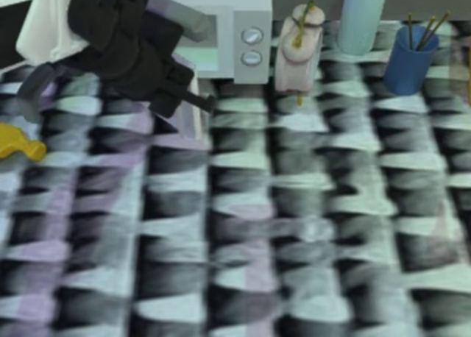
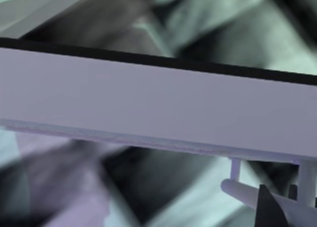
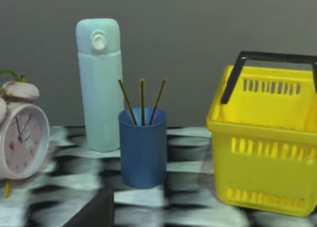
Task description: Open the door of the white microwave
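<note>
1. The left hand is at the door, its dark wrist and forearm slanting in from the tabletop's far left over the microwave. Whether its fingers are spread or pinching I cannot tell.
2. In the left wrist view the door's edge runs as a long pale band right across, with its bar handle just beside a dark fingertip.
3. The door stands swung out from the microwave front toward the near side, directly under the hand; the cavity shows behind it.
4. Nearer than the hand, the patterned tabletop lies bare.
5. Left of the hand, a yellow object sits at the tabletop edge.
6. Right of the hand, past the two knobs, stand a clock, a bottle and a blue cup.
7. The right hand is out of the top view; its camera faces the clock, bottle, cup and a yellow basket.
</note>
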`<control>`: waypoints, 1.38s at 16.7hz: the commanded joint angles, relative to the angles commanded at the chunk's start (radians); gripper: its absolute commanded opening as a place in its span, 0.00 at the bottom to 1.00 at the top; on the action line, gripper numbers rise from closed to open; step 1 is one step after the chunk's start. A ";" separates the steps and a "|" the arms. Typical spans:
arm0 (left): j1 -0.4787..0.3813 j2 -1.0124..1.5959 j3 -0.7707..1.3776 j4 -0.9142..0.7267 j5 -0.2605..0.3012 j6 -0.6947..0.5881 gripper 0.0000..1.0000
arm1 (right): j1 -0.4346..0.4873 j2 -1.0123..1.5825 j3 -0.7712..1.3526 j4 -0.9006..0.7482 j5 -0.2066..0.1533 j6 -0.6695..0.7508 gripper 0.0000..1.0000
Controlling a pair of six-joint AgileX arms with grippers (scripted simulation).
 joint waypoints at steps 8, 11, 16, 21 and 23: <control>0.000 0.000 0.000 0.000 0.000 0.000 0.00 | 0.000 0.000 0.000 0.000 0.000 0.000 1.00; 0.000 0.000 0.000 0.000 0.000 0.000 0.00 | 0.000 0.000 0.000 0.000 0.000 0.000 1.00; 0.000 0.000 0.000 0.000 0.000 0.000 0.00 | 0.000 0.000 0.000 0.000 0.000 0.000 1.00; 0.015 -0.014 -0.021 -0.005 0.032 0.047 0.00 | 0.000 0.000 0.000 0.000 0.000 0.000 1.00; 0.032 -0.026 -0.037 -0.010 0.052 0.089 0.00 | 0.000 0.000 0.000 0.000 0.000 0.000 1.00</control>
